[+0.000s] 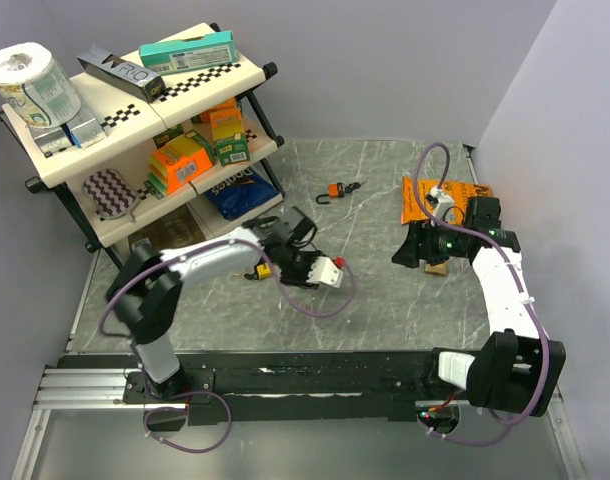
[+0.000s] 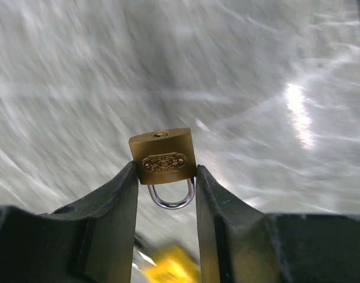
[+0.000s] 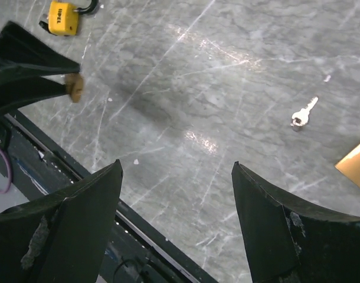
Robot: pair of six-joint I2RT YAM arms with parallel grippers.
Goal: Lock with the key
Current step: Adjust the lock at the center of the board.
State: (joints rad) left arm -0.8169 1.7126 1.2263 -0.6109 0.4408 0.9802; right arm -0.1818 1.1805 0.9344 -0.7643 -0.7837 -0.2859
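My left gripper is closed narrow on the brass padlock, one finger on each side of its body, holding it clear of the table. The shackle points back towards my wrist and the bottom face with the keyhole points out past my fingertips, so the lock's long axis runs along my fingers and anything entering it has to come in from ahead.

My right gripper hangs above the table with its jaws wide and nothing between them. The key lies flat on the marble, not under the gap but off to the right in the right wrist view, beyond the right finger and further ahead. It sits on a slant, its round head nearer me and its blade pointing away up and to the right.

The padlock is far over at the other edge of that same view, well apart from the key, with a yellow padlock on the table beyond it. My right gripper is the nearer one and the only free one, so I judge the pick falls to it: shift right and forward, and turn my wrist until my fingers close across the key's slanted line, not along it
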